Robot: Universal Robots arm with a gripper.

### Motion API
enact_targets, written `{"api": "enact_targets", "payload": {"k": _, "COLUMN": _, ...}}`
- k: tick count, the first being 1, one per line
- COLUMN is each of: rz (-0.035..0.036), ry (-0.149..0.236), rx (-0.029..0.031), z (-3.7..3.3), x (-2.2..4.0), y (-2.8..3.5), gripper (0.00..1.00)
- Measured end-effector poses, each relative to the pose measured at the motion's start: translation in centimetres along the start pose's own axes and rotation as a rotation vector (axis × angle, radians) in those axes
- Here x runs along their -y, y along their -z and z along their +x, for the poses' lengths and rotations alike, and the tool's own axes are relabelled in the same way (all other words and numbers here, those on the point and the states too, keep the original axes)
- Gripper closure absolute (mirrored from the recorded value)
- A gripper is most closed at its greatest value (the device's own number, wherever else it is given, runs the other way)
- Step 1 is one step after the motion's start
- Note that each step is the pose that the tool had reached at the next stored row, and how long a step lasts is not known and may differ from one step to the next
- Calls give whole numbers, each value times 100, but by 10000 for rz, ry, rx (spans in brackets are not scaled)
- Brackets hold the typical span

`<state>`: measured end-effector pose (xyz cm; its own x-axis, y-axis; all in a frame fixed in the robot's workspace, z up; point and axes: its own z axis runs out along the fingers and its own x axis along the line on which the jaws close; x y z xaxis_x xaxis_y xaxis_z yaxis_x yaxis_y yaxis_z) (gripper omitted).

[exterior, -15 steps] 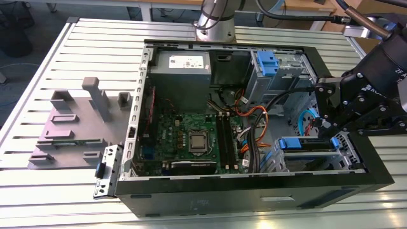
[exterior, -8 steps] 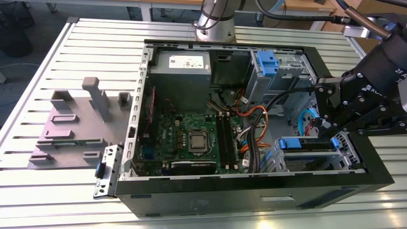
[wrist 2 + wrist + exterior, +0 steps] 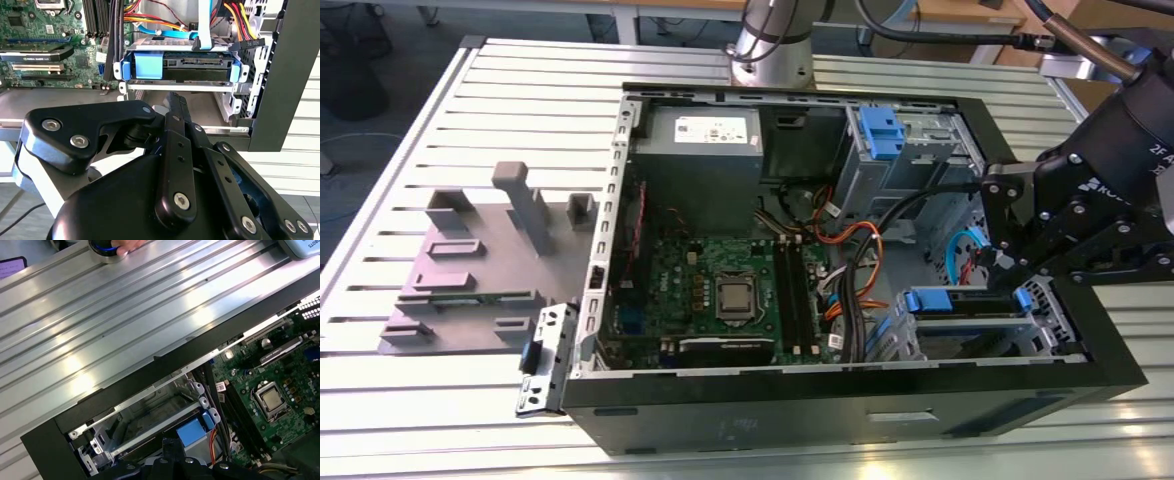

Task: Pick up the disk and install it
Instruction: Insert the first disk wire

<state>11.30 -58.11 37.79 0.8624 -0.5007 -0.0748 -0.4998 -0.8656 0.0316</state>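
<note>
The disk (image 3: 192, 64) sits in the metal drive cage at the corner of the open computer case (image 3: 854, 390), its blue carrier frame facing outward. In the exterior view the disk (image 3: 961, 302) lies in the cage at the case's lower right, and its blue handle (image 3: 192, 432) shows in the first wrist view. My gripper (image 3: 175, 102) hovers just outside the cage, a short gap from the carrier, fingers shut together with nothing between them. In the exterior view my gripper (image 3: 1007, 262) hangs above the case's right wall.
Inside the case are a motherboard (image 3: 720, 290), a grey power-supply box (image 3: 700, 140), cable bundles (image 3: 847, 260) and a second blue bay (image 3: 881, 130). A grey fixture (image 3: 480, 260) and a loose metal bracket (image 3: 544, 360) lie on the slatted table (image 3: 454, 400). A hand (image 3: 127, 244) rests at the table's edge.
</note>
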Motion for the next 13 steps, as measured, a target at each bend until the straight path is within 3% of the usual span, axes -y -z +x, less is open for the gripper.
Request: {"api": "enact_targets", "payload": {"k": 13, "rz": -25, "ry": 79, "rx": -13, "z": 0, "x": 0, "y": -1, "gripper": 89}}
